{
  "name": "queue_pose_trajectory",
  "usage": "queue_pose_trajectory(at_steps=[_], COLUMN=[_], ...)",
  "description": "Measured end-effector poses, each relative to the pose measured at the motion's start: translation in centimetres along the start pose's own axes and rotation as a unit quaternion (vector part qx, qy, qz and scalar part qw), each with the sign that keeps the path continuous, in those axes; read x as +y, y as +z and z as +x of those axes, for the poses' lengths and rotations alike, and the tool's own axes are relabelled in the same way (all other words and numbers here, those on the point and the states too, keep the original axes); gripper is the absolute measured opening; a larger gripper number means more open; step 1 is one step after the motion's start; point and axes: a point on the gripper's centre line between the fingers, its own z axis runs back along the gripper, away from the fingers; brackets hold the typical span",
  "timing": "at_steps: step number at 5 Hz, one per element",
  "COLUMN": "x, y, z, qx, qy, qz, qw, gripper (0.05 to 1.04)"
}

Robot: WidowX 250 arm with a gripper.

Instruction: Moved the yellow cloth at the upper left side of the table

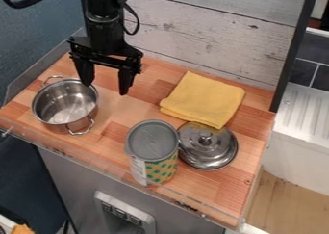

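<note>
The wood-patterned tabletop (pixel 116 134) spans the scene, slanting from the far left down to the near right, with a clear low strip along its near edge. Behind its far edge rises a wall (pixel 212 40) of pale, knotted boards. The black arm (pixel 103 19) comes in at the far left, and its gripper (pixel 105 87) hangs downward over the far left part of the tabletop, its two fingers spread well apart. The left finger overlaps the rim of the pot in the view; whether they touch, I cannot tell.

The yellow cloth (pixel 204 98) lies folded at the far right part of the tabletop, to the right of the gripper, one corner pointing to the wall. The shiny metal pot (pixel 64 103) stands upright at the left, with a loop handle on its far side and another on its near side. The can (pixel 152 151), grey on top with green dots on yellow below, stands upright near the middle of the near edge. Just beside it, on the right, the round lid (pixel 208 149) lies knob up, its far rim right at the cloth's near corner.
</note>
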Motion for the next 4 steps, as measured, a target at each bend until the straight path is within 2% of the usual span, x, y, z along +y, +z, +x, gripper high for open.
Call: queue_pose_trajectory(at_steps=[1,2,4], x=[-0.3,-4.8,-14.6], y=[-1.0,-0.9,-1.0], z=[-0.2,1.2,4.3], qx=[0.016,0.006,-0.027], qy=[0.000,-0.048,-0.141], qz=[-0.001,-0.002,-0.016], qw=[0.9999,0.9988,0.9896], gripper=[1.001,1.001,1.001])
